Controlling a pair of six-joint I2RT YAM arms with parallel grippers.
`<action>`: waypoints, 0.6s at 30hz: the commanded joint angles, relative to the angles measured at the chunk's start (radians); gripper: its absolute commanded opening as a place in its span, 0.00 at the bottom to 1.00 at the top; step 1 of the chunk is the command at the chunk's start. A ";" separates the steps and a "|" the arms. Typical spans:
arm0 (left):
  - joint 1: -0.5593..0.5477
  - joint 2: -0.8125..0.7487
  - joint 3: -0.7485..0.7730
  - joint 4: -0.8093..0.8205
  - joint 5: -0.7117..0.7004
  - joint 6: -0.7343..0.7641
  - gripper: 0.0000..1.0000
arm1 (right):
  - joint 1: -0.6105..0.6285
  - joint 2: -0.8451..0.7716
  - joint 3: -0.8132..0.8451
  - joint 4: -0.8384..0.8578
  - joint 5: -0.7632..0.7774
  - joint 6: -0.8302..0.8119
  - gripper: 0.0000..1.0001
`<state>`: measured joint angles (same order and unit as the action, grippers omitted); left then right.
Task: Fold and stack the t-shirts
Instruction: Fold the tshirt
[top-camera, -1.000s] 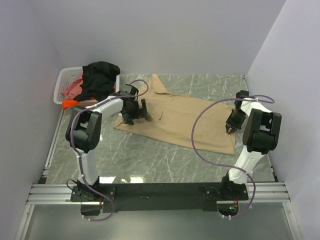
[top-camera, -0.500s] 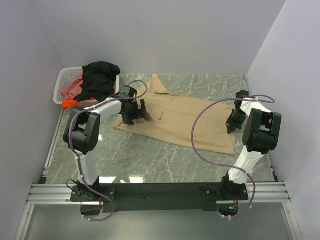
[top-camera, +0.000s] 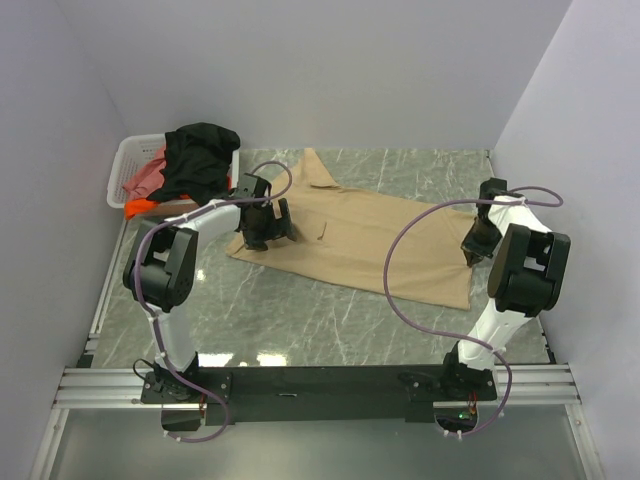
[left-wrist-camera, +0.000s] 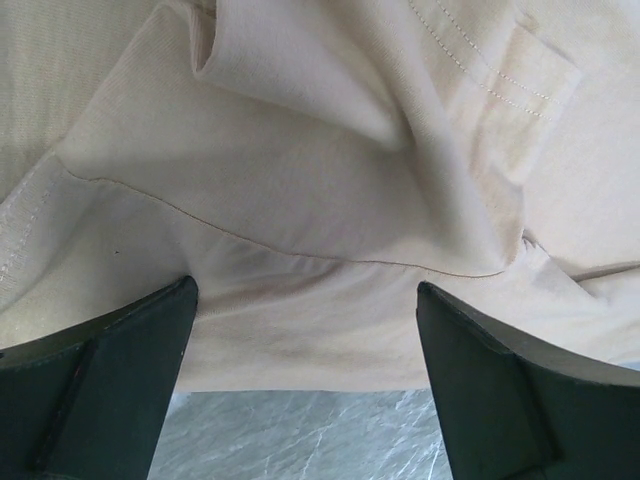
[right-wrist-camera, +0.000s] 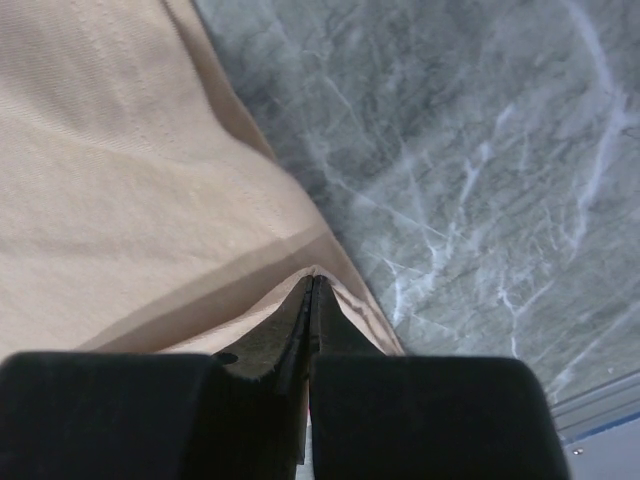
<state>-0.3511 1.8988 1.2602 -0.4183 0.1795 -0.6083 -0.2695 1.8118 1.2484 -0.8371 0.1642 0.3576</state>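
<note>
A tan t-shirt (top-camera: 370, 240) lies spread flat across the middle of the marble table. My left gripper (top-camera: 266, 226) is open over the shirt's left edge; in the left wrist view its fingers (left-wrist-camera: 130, 340) straddle the wrinkled tan cloth (left-wrist-camera: 320, 150) just above the hem. My right gripper (top-camera: 476, 246) is at the shirt's right edge. In the right wrist view the right gripper (right-wrist-camera: 312, 282) is shut, with the tan hem (right-wrist-camera: 120, 150) pinched and tented at its tips. A black t-shirt (top-camera: 200, 150), a pink-red one (top-camera: 145, 178) and an orange one (top-camera: 140, 207) lie heaped at the far left.
A white lattice basket (top-camera: 125, 157) in the far left corner holds the heaped shirts. Grey walls close in the table on the left, back and right. Bare marble (top-camera: 300, 320) lies between the tan shirt and the arm bases.
My right gripper has closed on the tan shirt's right edge and shifted slightly toward the far right. The left gripper barely moved and stays open.
</note>
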 joint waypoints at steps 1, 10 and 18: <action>0.009 0.003 -0.044 -0.048 -0.032 -0.005 0.99 | -0.016 -0.036 0.017 -0.011 0.061 -0.009 0.00; 0.009 -0.030 0.037 -0.043 0.011 -0.013 0.99 | -0.022 -0.028 0.028 0.001 0.008 -0.014 0.09; 0.009 -0.011 0.330 -0.120 -0.043 -0.008 0.99 | 0.004 -0.126 0.026 0.004 -0.041 -0.028 0.37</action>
<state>-0.3462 1.8915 1.4849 -0.5217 0.1757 -0.6182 -0.2768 1.7882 1.2491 -0.8421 0.1368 0.3412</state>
